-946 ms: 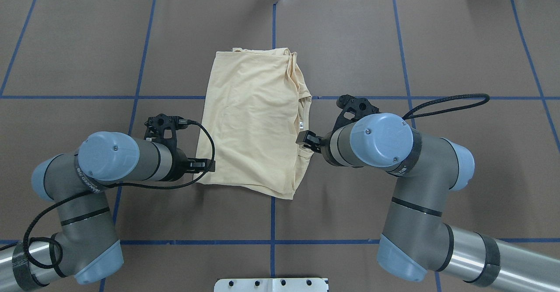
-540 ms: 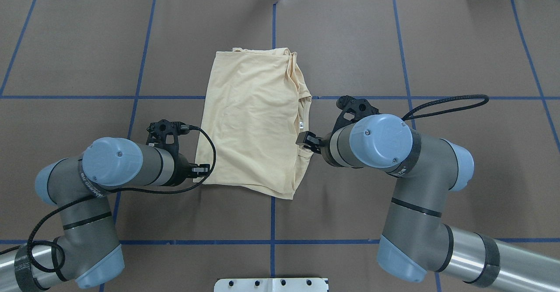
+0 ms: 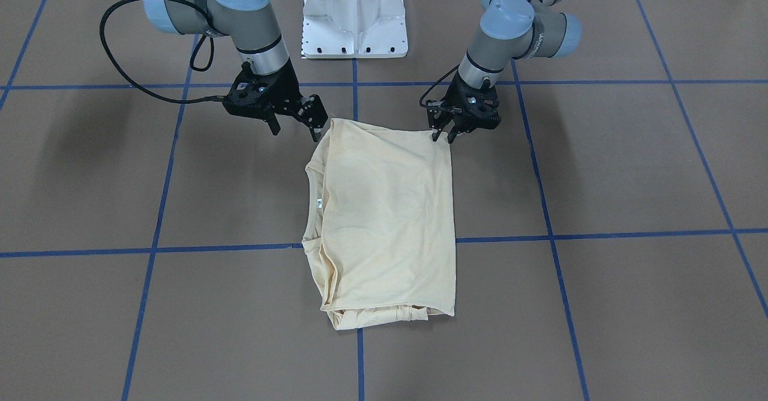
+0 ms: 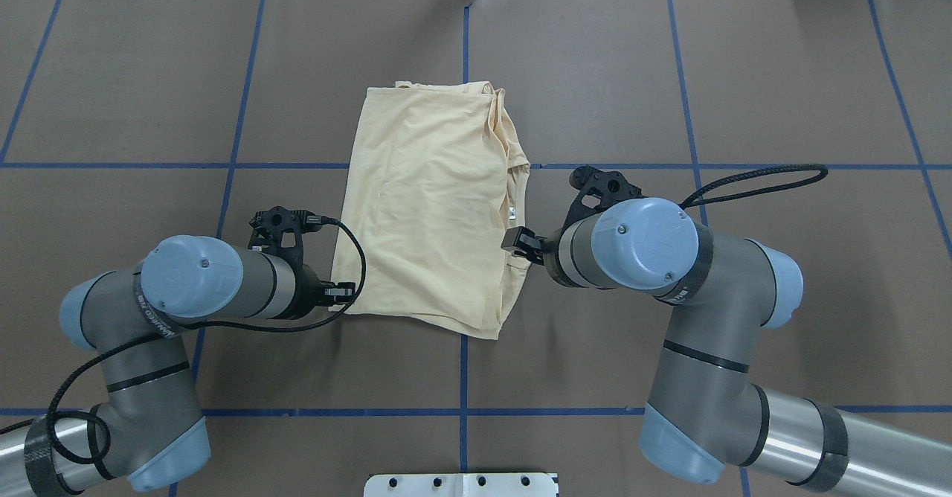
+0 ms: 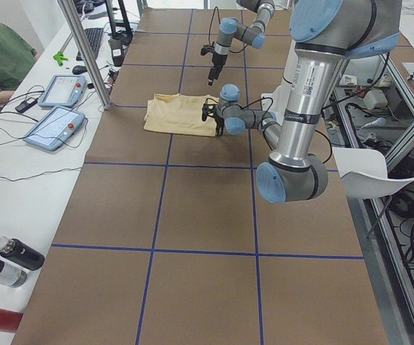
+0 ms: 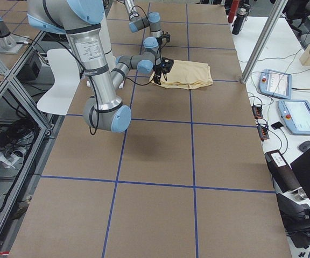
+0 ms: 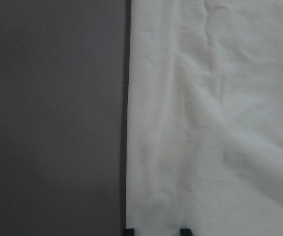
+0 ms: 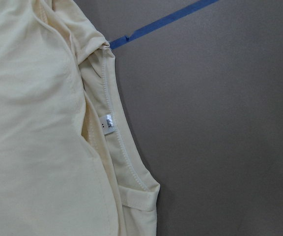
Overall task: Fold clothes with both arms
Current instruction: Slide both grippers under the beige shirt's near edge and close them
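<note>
A pale cream-yellow long-sleeve T-shirt [image 4: 431, 199] lay folded into a rough rectangle near the middle of the brown-covered table [image 3: 600, 167]. Its plain side faced up, and it crossed one of the blue tape lines [image 3: 600, 234] gridding the surface. The bunched neckline ran along the edge on the robot's right, where the small white neck label [image 8: 109, 121] showed just inside the collar.

The left gripper [image 3: 442, 137] hung at the garment's robot-side corner on the left, its jaws apart. The left wrist view showed two black fingertips [image 7: 184, 230] there, one at the shirt's straight side edge and the other over the cloth. Whether they touched the fabric could not be told.

The right gripper [image 3: 295, 131] sat at the opposite robot-side corner with its jaws spread wide. One finger was just beside the cloth and the other was out over bare table.

Both arms reached in from either side of the white pedestal base [image 3: 355, 11].
</note>
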`<state>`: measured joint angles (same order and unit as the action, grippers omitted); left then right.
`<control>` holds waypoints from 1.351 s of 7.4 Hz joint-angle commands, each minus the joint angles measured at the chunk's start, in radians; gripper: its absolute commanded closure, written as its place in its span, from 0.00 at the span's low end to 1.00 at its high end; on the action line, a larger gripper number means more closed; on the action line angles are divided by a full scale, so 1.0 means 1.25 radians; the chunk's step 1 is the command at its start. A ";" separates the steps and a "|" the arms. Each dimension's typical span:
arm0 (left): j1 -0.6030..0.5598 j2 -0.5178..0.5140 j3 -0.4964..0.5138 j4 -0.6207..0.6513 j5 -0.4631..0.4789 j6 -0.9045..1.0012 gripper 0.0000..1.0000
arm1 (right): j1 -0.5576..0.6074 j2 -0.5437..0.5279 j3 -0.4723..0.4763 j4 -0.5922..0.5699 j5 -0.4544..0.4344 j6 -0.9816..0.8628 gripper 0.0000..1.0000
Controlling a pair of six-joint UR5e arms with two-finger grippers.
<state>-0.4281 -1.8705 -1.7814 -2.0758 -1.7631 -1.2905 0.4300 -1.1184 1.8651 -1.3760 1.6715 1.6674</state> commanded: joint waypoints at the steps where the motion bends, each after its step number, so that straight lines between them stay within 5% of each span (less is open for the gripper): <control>1: 0.000 0.000 0.000 0.001 -0.001 0.000 0.49 | -0.005 -0.001 -0.001 0.000 -0.004 0.000 0.00; 4: 0.001 -0.001 0.004 0.002 -0.002 -0.001 0.46 | -0.008 0.000 -0.001 0.000 -0.007 0.000 0.00; 10: 0.003 -0.003 0.003 -0.002 -0.018 -0.002 0.56 | -0.008 -0.001 -0.002 0.001 -0.007 0.000 0.00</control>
<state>-0.4256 -1.8753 -1.7772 -2.0783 -1.7832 -1.2931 0.4203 -1.1198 1.8623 -1.3757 1.6628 1.6674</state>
